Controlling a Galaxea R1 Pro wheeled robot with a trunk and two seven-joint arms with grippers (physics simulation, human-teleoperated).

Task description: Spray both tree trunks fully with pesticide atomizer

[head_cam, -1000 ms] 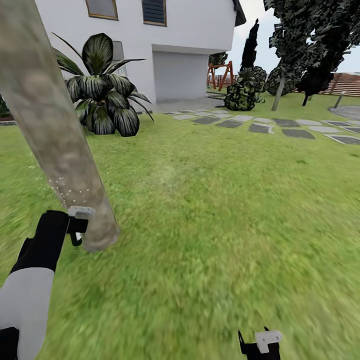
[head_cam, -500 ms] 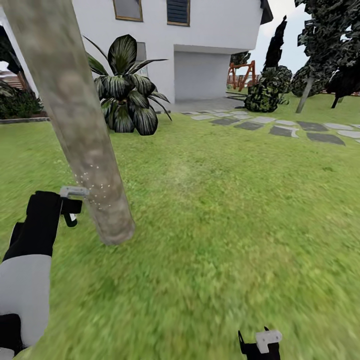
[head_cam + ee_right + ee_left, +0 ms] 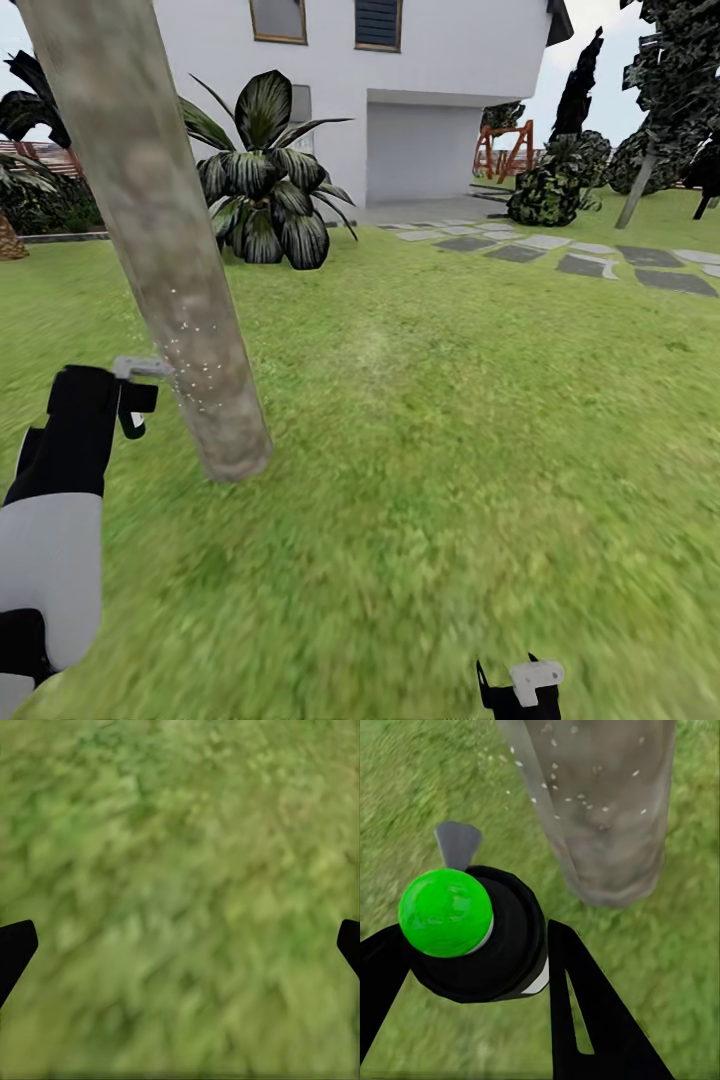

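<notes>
Left gripper (image 3: 472, 967) clamped on the pesticide atomizer (image 3: 480, 934), jaws pressed against either side of its black top, green button cap facing the wrist camera and grey nozzle pointing toward the tree trunk (image 3: 600, 802). In the head view, atomizer (image 3: 138, 385) held at about 9 o'clock of the trunk (image 3: 160, 240), nozzle just beside the bark near the base. Scatter of pale specks on the lower trunk; upper trunk bare of them, so coverage judged partial. Right gripper (image 3: 180, 945) idle over the grass lawn (image 3: 450, 450), jaws spread wide apart, nothing between them.

Likely handling: bottle small and light, rigid plastic, smooth enough to twist in the jaws if squeezed off-centre. Best held around the black collar, as now, leaving nozzle and button free. Next, probably a sweep up and around the trunk. White house (image 3: 420, 60) and broad-leaved shrub (image 3: 265, 170) at 12 o'clock, the shrub in front.
</notes>
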